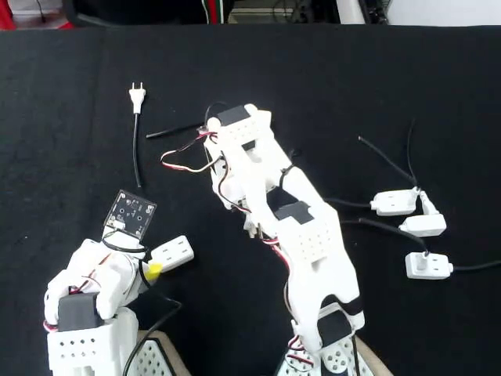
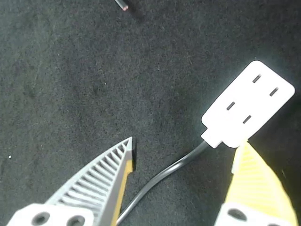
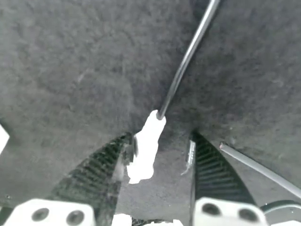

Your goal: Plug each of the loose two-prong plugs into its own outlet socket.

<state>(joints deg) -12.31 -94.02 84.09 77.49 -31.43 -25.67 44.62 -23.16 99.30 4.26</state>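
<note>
**Right wrist view:** the plug (image 3: 146,150) between the right gripper's (image 3: 161,136) fingers is blurred and its prongs are indistinguishable. Its cable (image 3: 188,56) runs ahead of the fingertips and is cut by the picture's edge.

**High view:** the right arm (image 1: 274,211) covers its own gripper and that plug beneath it.

**Left wrist view:** the cord (image 2: 160,179) of the outlet socket (image 2: 249,110) passes back between the left gripper's (image 2: 186,143) fingers and is cut off by the edge. A cable end (image 2: 123,5), far ahead, is likewise cropped.
</note>
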